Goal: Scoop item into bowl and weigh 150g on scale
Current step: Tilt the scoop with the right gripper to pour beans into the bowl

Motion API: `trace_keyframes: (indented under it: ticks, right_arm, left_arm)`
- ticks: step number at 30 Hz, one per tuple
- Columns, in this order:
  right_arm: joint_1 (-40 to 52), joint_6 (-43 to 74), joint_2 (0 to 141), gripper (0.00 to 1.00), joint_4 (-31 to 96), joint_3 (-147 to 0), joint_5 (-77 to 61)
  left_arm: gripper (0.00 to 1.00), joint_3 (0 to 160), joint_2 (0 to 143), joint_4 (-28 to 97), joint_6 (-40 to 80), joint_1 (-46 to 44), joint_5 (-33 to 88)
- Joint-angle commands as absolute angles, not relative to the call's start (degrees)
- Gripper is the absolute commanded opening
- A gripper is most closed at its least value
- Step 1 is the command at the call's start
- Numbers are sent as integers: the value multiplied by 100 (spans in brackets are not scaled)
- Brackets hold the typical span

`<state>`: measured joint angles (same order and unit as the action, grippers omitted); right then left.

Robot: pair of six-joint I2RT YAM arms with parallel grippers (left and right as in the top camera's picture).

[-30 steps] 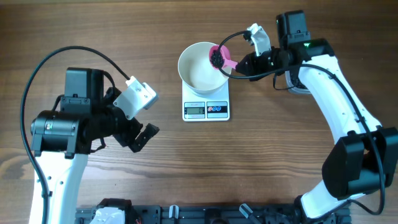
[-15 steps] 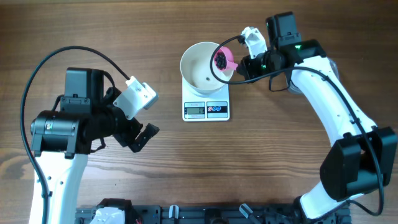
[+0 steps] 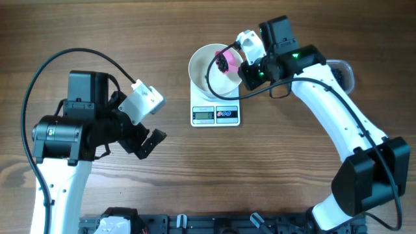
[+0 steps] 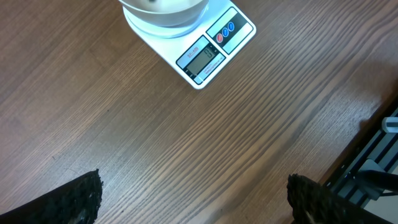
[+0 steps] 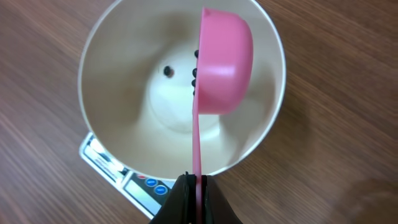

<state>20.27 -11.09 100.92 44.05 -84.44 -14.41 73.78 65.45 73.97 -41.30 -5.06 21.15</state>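
The white bowl (image 3: 199, 70) stands on the white scale (image 3: 216, 115). My right gripper (image 3: 246, 67) is shut on the handle of a pink scoop (image 3: 225, 61), which is held over the bowl. In the right wrist view the scoop (image 5: 225, 68) is tipped on its side above the bowl (image 5: 112, 50). A few black beans (image 5: 195, 77) show at the scoop's lip, and one bean (image 5: 168, 71) is over the bowl's floor. The fingers (image 5: 198, 186) pinch the thin handle. My left gripper (image 3: 144, 146) hangs open over bare wood to the left of the scale (image 4: 208, 53).
A clear tub (image 3: 341, 71) shows partly behind my right arm at the far right. A black rack (image 3: 208, 224) runs along the near table edge. A black cable loops from the right wrist across the bowl.
My right gripper has moved left over the bowl and rolled the scoop onto its side, so beans are leaving it. The left arm has not moved.
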Motion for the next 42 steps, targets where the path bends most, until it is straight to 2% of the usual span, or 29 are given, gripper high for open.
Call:
trace_keyframes:
  ticks: [1, 42]
  right_arm:
    - [2220, -1356, 9898, 4, 4375, -8453, -891]
    - [3194, -1549, 9522, 4, 4394, -8451, 1249]
  left_arm:
    - [100, 7411, 6490, 7397, -4117, -460, 2248]
    - [100, 7411, 6490, 7397, -4115, -460, 2248]
